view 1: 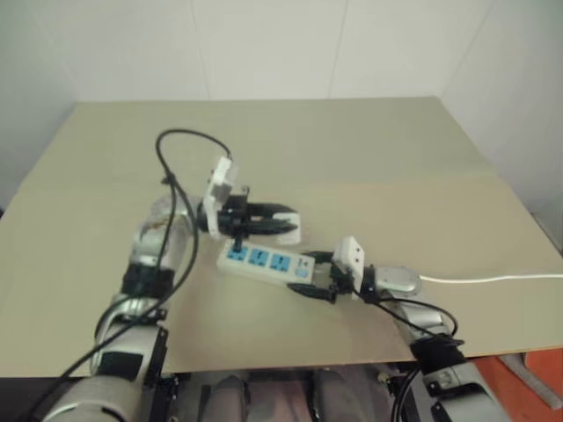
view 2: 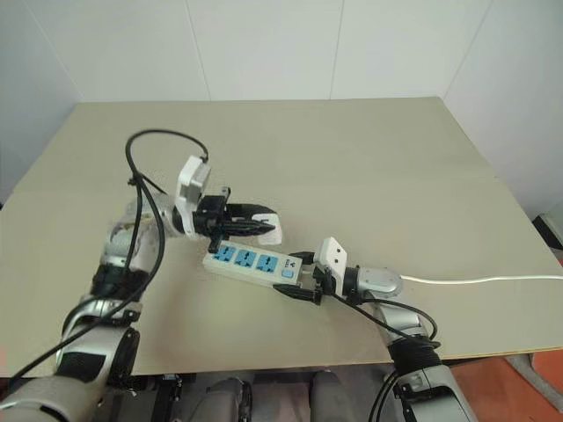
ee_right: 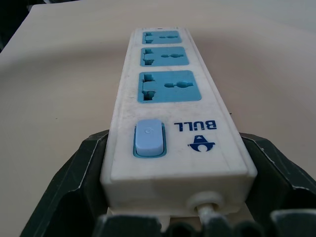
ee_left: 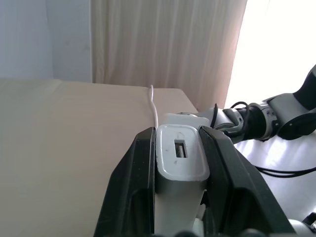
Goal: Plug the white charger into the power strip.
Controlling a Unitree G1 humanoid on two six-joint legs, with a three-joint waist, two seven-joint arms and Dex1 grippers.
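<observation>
Evidently, the right gripper [ee_right: 175, 217] clamps the long white blue-socketed power strip [view 1: 266, 262] steady by its switch end, while the left gripper [ee_left: 178, 148], just above the strip's far end, pinches the small white plastic charger [ee_left: 180, 158] ready for insertion.

A flat beige table [view 2: 369, 167] carries the items. The power strip [view 2: 251, 261] lies on it near the front edge, blue socket faces upward. Its thin white cord [view 2: 493, 280] trails from the strip's switch end toward the table's right edge.
</observation>
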